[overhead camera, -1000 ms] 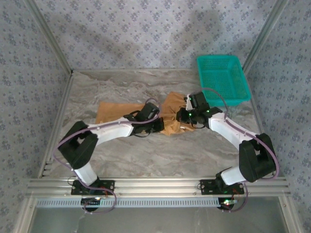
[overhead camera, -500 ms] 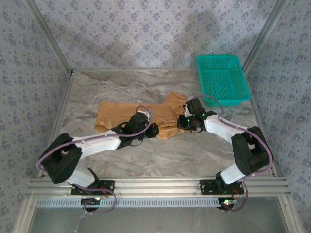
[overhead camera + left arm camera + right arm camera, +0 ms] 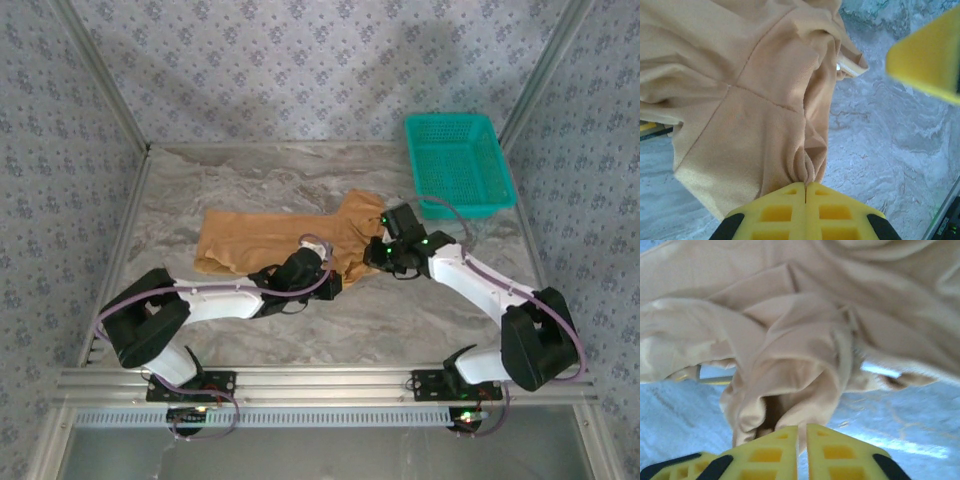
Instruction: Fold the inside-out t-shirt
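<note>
Top external view gives us the inside-out t-shirt [image 3: 255, 238] lying across the middle of the table [image 3: 400, 315], its bunched end toward 3 o'clock and the teal basket [image 3: 448, 118] well apart at 1 o'clock. We find the left gripper [image 3: 335, 282] at the shirt's 5 o'clock edge, its jaws pressed together and pinching cloth. The right gripper [image 3: 376, 256] sits at the bunched end, its jaws all but together, nipping a fold.

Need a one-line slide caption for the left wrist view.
Left gripper shut on a bunched edge of the tan t-shirt, marble-patterned table beneath.
</note>
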`<state>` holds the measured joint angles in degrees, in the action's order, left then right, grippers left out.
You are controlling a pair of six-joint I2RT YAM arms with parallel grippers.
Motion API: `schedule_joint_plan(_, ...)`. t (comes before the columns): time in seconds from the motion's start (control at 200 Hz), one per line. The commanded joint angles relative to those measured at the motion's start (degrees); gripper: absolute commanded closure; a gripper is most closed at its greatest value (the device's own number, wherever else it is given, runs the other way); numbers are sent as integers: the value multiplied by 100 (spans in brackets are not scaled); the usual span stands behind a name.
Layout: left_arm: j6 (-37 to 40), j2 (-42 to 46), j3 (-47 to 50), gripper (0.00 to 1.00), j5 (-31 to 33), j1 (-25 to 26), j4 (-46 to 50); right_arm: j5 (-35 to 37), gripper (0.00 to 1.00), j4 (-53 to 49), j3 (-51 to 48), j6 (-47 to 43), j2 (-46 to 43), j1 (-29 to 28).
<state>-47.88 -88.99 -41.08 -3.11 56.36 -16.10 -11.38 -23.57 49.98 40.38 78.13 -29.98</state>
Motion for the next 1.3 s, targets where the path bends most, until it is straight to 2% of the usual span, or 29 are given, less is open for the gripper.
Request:
schedule_joint_plan(0.0,-6,12,-27,99,97,6,-165,-148,93,127,59,330,279,-258)
schedule_joint_plan(0.09,-2,52,-49,99,92,7,-127,-32,90,34,311,313,675,-396)
schedule_joint_plan(0.17,16,91,-40,99,111,7,-105,116,71,-55,522,278,1043,-447)
schedule_joint_plan(0.205,19,116,-24,99,111,7,-112,159,66,-86,600,286,1196,-452)
schedule_joint_plan(0.32,11,209,45,100,178,7,-73,262,63,-182,829,338,1651,-456)
schedule_joint_plan(0.395,25,283,79,100,225,7,-55,348,66,-157,901,363,1814,-450)
schedule_joint_plan(0.535,111,273,-6,100,330,7,98,322,100,-244,1149,231,1754,-388)
schedule_joint_plan(0.67,140,119,-242,100,378,-184,250,345,100,-510,1463,-280,1123,-269)
schedule_joint_plan(0.834,-11,-258,-640,100,-15,-708,-49,182,100,62,1218,-791,-10,-84)
schedule_joint_plan(0.989,-58,-635,-1099,100,-156,-837,-234,-393,100,1229,133,-1102,-1148,33)
schedule_joint_plan(1.124,-219,-995,-1262,100,-321,-839,-531,-76,100,1696,-1078,-857,-1905,133)
schedule_joint_plan(1.164,-233,-1063,-1275,94,-376,-841,-602,-77,100,1635,-1308,-827,-1913,239)
schedule_joint_plan(1.249,-77,-1074,-1288,66,-375,-837,-468,-202,100,1372,-1491,-858,-1657,513)
schedule_joint_plan(1.294,142,-1006,-1312,59,-353,-838,-284,-351,100,1216,-1439,-909,-1444,664)
